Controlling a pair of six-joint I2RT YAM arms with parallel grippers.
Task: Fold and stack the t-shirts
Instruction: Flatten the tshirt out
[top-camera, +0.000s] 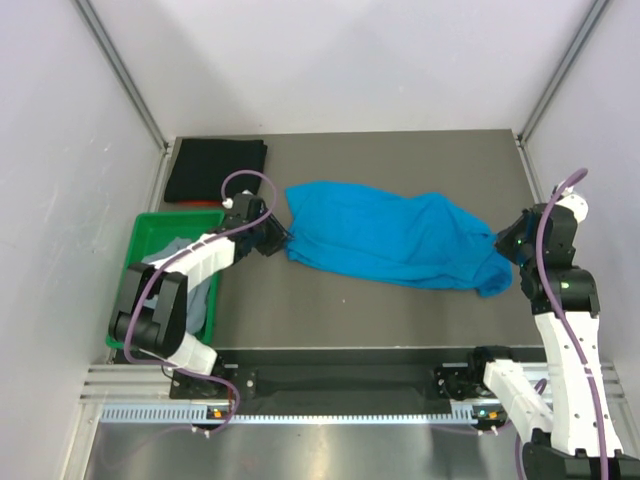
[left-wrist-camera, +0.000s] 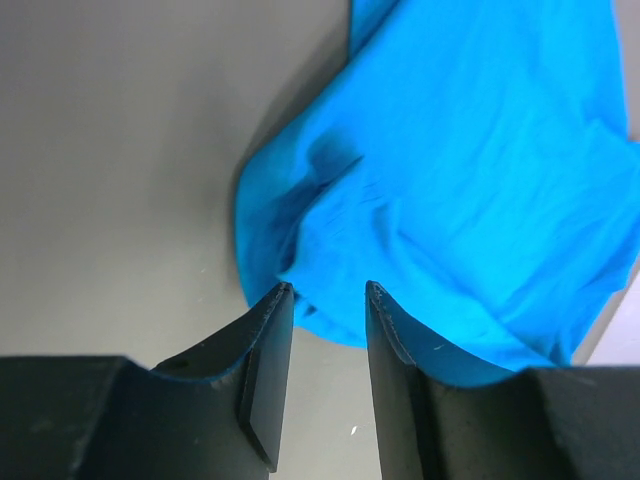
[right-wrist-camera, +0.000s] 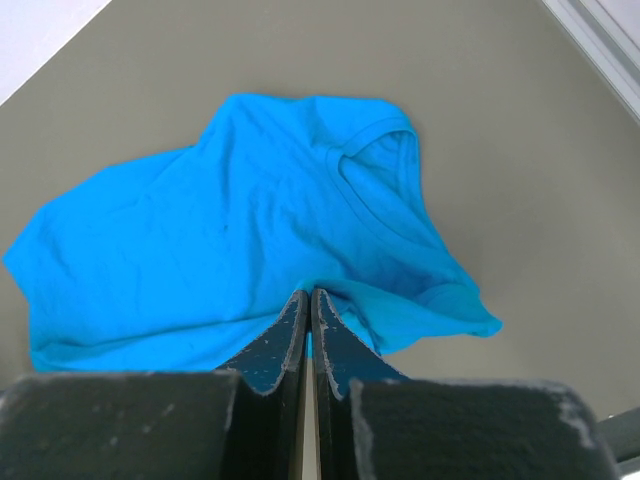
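Observation:
A bright blue t-shirt (top-camera: 390, 240) lies crumpled across the middle of the table. My left gripper (top-camera: 278, 238) stands open at its left edge. In the left wrist view the fingertips (left-wrist-camera: 283, 296) just reach the blue t-shirt's (left-wrist-camera: 470, 170) hem, with bare table between the jaws. My right gripper (top-camera: 507, 243) is at the shirt's right end. In the right wrist view that gripper (right-wrist-camera: 310, 295) is shut on a pinch of the blue t-shirt (right-wrist-camera: 230, 220) near a sleeve. A folded black t-shirt (top-camera: 215, 170) lies at the back left. A grey t-shirt (top-camera: 198, 292) sits in the bin.
The green plastic bin (top-camera: 150, 225) stands at the left edge of the table, partly under my left arm. White walls with metal frame posts close in the table at the back and both sides. The arms' mounting rail (top-camera: 340, 385) runs along the near edge.

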